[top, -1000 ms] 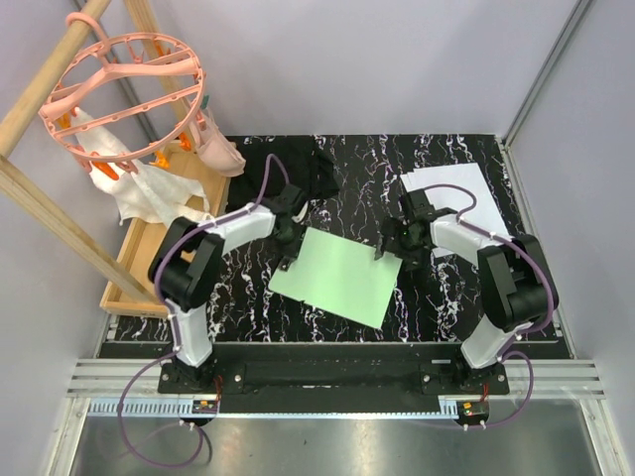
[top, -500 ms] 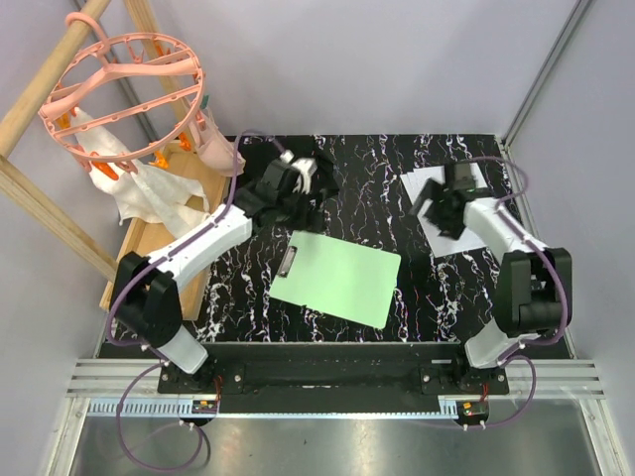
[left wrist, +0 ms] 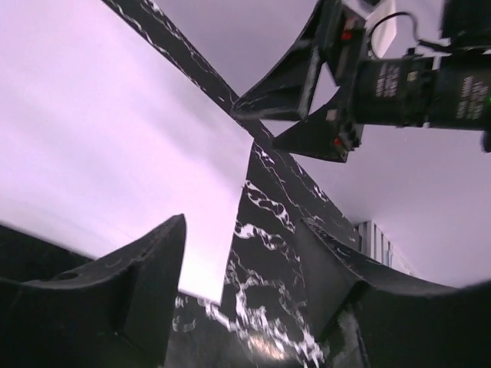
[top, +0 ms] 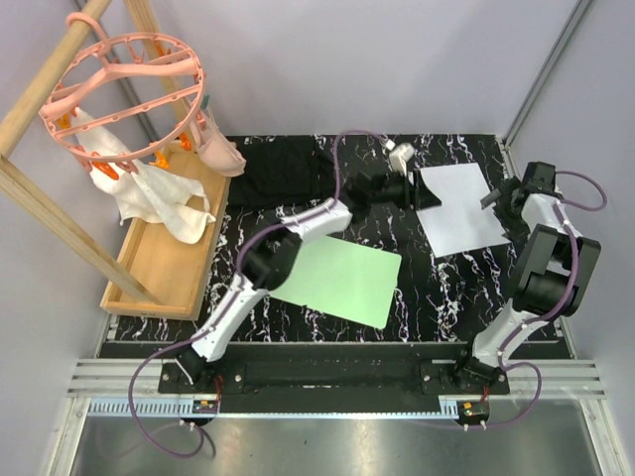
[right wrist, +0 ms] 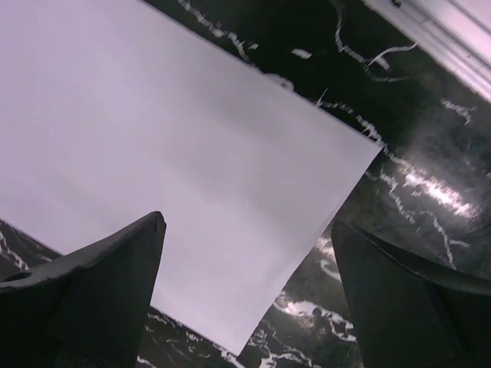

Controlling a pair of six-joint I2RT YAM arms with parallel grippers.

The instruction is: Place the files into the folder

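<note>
Only the top view shows the folder (top: pixel 342 278), mid-frame, long axis running left to lower right, wrist views show the files (right wrist: pixel 153 138), left gripper (left wrist: pixel 244 230) and right gripper (right wrist: pixel 247 230) both spread, empty

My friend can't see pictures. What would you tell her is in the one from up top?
Two robot arms reach across a black marbled table to white paper at the far right, the left gripper at its left edge and the right gripper at its right edge, both open. A green clipboard lies in the middle, nothing on it.
</note>
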